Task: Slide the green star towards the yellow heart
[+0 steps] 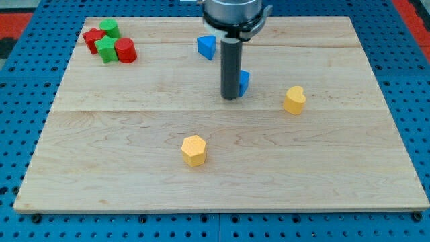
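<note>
The green star (105, 48) sits at the view's top left, packed in a cluster with a red star (93, 39), a red cylinder (125, 50) and a second green block (110, 28). The yellow heart (293, 99) lies right of the board's centre. My tip (230, 98) rests on the board near the centre, touching or almost touching a blue block (244, 81) on its right. The tip is far right of the green star and about a hundred pixels left of the yellow heart.
A blue triangle (206, 46) lies just up and left of the rod. A yellow hexagon (193, 150) lies below the centre. The wooden board (349, 168) rests on a blue perforated table.
</note>
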You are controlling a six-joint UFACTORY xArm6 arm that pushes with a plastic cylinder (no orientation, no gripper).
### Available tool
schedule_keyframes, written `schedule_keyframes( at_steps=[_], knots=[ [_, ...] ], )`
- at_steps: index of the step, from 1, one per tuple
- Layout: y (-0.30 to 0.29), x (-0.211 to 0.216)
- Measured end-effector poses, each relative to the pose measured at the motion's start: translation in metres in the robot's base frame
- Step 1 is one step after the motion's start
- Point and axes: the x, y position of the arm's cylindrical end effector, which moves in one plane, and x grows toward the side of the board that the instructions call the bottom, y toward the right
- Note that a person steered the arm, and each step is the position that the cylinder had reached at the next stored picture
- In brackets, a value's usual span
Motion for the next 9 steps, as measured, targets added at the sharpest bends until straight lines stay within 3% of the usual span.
schedule_keyframes(
  at_steps=[1, 2, 3, 4, 5, 6, 8, 9],
  knots=[
    [0.022, -0.011],
    [-0.046, 0.021],
    [-0.162, 0.027],
    [-0.250, 0.012],
    [-0.277, -0.041],
    [-0.275, -0.097],
    [-0.200, -0.100],
    [-0.195, -0.101]
  ],
)
